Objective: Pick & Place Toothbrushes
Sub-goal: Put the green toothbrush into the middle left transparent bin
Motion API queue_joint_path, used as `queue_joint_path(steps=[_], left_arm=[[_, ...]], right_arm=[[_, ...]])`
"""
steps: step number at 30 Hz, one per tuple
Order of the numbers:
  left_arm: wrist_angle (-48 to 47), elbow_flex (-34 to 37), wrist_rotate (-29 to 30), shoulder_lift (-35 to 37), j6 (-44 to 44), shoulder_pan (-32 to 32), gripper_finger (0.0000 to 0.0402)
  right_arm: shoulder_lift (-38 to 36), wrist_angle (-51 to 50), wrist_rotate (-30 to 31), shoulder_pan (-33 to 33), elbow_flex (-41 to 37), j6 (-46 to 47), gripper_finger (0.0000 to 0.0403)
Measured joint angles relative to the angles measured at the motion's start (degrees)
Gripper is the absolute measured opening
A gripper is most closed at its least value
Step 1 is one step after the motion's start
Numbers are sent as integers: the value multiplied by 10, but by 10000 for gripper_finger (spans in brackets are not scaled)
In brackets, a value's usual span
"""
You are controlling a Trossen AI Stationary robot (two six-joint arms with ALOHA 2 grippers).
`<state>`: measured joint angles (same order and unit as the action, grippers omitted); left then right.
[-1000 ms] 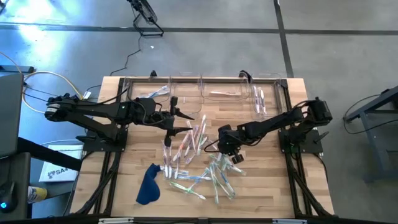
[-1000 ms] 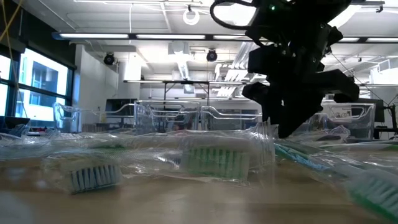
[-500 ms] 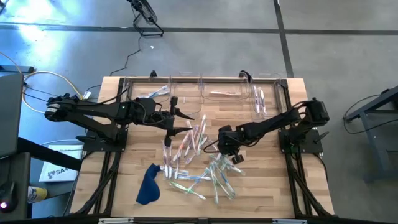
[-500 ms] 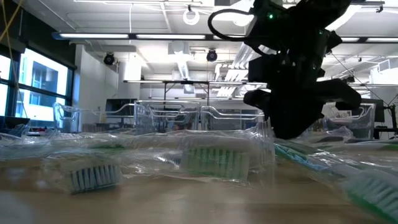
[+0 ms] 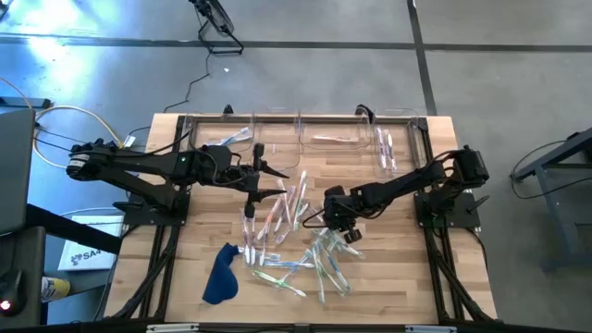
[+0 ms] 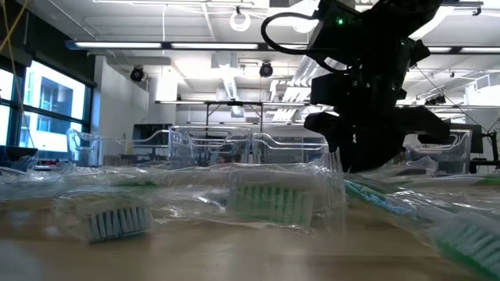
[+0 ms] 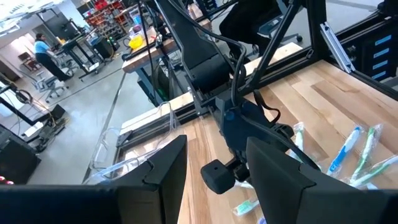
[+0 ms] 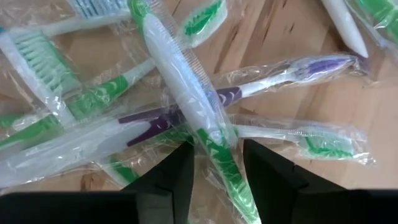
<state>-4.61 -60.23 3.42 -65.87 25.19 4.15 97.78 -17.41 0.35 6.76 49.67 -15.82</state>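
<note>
Right gripper (image 5: 340, 220) sits low over the right part of the toothbrush pile (image 5: 296, 242) in the middle of the wooden table (image 5: 388, 277). Right wrist view: its two dark fingers (image 8: 177, 177) are parted with a narrow gap, straddling a wrapped green-and-white toothbrush (image 8: 186, 99) that lies on top of a purple-handled toothbrush (image 8: 261, 81); jaws not visibly pinching the wrapper, can't tell if they touch it, nothing lifted. More green-bristled wrapped brushes around it, one with its head just beside the fingers (image 8: 311, 142). Low view: the right gripper (image 6: 367, 160) hangs dark over the crinkled clear wrappers, a green brush head (image 6: 273, 204) and a bluish brush head (image 6: 117, 222) lie on the table in front. Left gripper (image 5: 268, 180) is held above the table at the left-centre, near the upper edge of the pile, apart from it; left wrist view shows its fingers (image 7: 168, 165) spread moderately with nothing between them, looking toward the right arm (image 7: 242, 134) and some blue and green brushes (image 7: 351, 149) on the wood. Clear plastic bins (image 5: 305, 134) line the far edge of the table, a few toothbrushes in them: left bin (image 5: 231, 139), middle bin (image 5: 333, 139), right bin (image 5: 387, 148). Dark blue cloth (image 5: 220, 275) lies at the near-left of the table, beside the pile. A person (image 7: 45, 56) stands far off in the room.
</note>
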Motion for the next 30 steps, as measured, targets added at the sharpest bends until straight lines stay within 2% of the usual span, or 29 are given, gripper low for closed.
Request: queue_joint_path(steps=[5,15,21,30], left_arm=[[0,0,0,0,0,0,161],[1,0,0,0,0,0,161],[2,0,0,0,0,0,161],[4,0,0,0,0,0,161]], right_arm=[[0,1,2,0,0,1,100],[-7,1,12,1,0,10,16],[-62,-3,12,-4,0,1,21],[-204,1,17,-26,5,26,16]])
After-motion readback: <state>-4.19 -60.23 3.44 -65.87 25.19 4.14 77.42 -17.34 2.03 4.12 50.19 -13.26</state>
